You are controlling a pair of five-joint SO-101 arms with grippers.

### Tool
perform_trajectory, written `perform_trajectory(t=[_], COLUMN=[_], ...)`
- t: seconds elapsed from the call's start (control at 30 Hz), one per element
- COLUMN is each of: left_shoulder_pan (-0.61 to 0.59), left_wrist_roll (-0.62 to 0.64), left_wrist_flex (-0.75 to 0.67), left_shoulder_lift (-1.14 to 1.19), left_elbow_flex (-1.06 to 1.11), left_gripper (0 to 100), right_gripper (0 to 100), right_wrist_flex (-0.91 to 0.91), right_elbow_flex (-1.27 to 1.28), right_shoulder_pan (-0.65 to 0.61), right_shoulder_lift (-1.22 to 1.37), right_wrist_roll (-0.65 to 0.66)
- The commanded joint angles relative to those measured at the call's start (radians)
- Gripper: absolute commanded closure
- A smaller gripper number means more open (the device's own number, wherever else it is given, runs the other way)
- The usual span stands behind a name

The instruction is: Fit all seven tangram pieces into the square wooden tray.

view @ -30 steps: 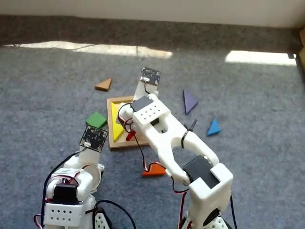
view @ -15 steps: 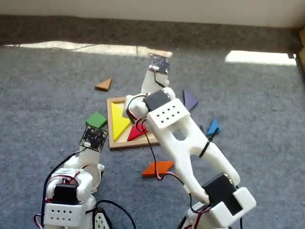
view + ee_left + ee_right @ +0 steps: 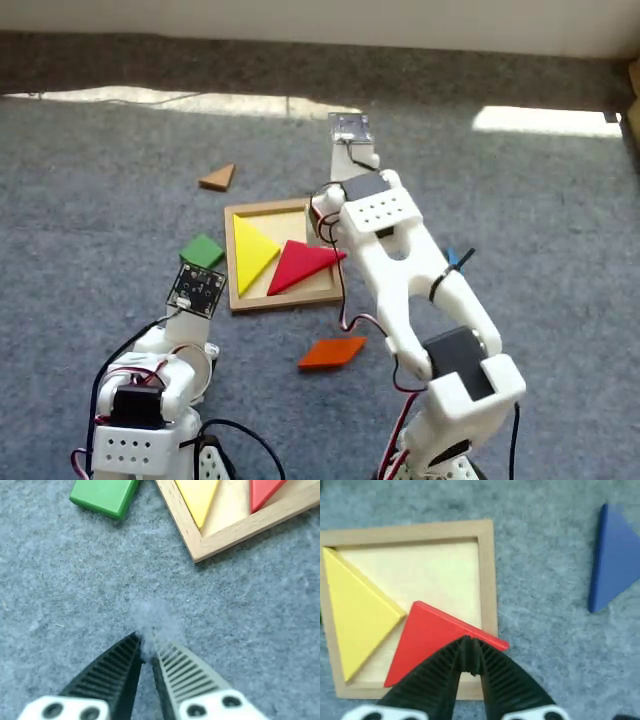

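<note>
Grey carpet (image 3: 120,150): we list it as the ground under everything.
Right arm (image 3: 400,270): runs from the high view's lower right up to the centre, ending over the tray's right edge.
Right gripper (image 3: 470,652): jaws pressed together, holding nothing, tips above the red piece's corner.
Left arm (image 3: 150,400): folded at the lower left.
Left gripper (image 3: 146,644): jaws nearly closed and empty, over bare carpet near a tray corner.
Square wooden tray (image 3: 285,303): centre of frame, flat on the carpet.
Yellow triangle (image 3: 252,255): inside the tray, along its left side.
Red triangle (image 3: 300,262): in the tray beside the yellow; we see one corner lying over the right rim.
Dark blue triangle (image 3: 615,555): on the carpet, apart from the tray.
Orange parallelogram (image 3: 332,352): below the tray.
Green square (image 3: 202,250): just left of the tray.
Brown triangle (image 3: 218,178): upper left of the tray.
Small blue triangle (image 3: 456,258): right of the arm, partly hidden.
</note>
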Motion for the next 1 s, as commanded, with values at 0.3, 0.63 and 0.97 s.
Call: perform_trajectory(t=[0.3,0.63,0.97], left_shoulder_pan=[-0.004,-0.004,-0.004], left_wrist_roll=[0.000,0.000,0.000], left_wrist_flex=[0.002,0.002,0.002], left_shoulder_lift=[-0.024,-0.024,-0.024], left_elbow_flex=[0.019,0.019,0.019], left_gripper=[100,100,100], right_gripper=[99.5,99.5,99.5], right_wrist_flex=[-0.002,0.111,0.133], right_elbow_flex=[-0.016,0.010,-0.042], right_shoulder_pan=[-0.091,-0.217,-0.131], right_shoulder_lift=[0.090,0.088,-0.159], right_wrist_roll=[0.011,0.008,0.011])
